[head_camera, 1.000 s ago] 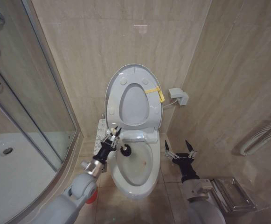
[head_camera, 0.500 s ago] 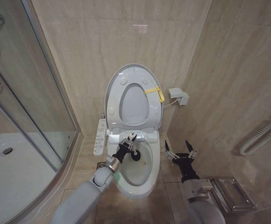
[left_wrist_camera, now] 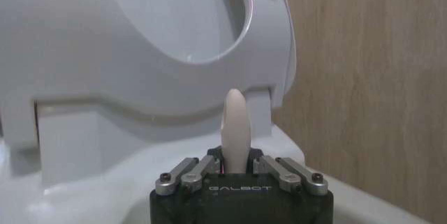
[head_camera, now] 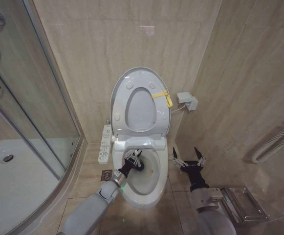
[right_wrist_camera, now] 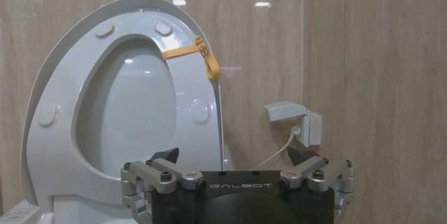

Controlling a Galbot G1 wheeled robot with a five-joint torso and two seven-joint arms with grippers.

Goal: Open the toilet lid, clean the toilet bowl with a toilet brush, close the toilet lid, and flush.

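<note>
The toilet lid (head_camera: 141, 77) stands raised against the wall, with the ring seat (head_camera: 140, 128) up against it and a yellow tag (head_camera: 162, 97) at its rim. Below lies the open toilet bowl (head_camera: 150, 182), faintly stained. My left gripper (head_camera: 131, 160) reaches over the bowl's back left part, shut on the toilet brush, whose black head (head_camera: 139, 165) sits inside the bowl. In the left wrist view the brush's pale handle (left_wrist_camera: 234, 124) stands up through the left gripper (left_wrist_camera: 235, 167). My right gripper (head_camera: 188, 157) hangs open to the right of the toilet, holding nothing. The right wrist view shows it (right_wrist_camera: 234, 156) facing the lid (right_wrist_camera: 84, 51).
A glass shower door (head_camera: 34, 98) and white shower tray (head_camera: 14, 181) fill the left. A control panel (head_camera: 104, 143) hangs at the toilet's left, above a floor drain (head_camera: 106, 174). A wall socket box (head_camera: 187, 101), a white hose (head_camera: 273, 142) and a metal rack (head_camera: 244, 203) are on the right.
My left arm has swung from the bowl's left rim to the right, carrying the brush head into the bowl and much lower. The right arm has not moved.
</note>
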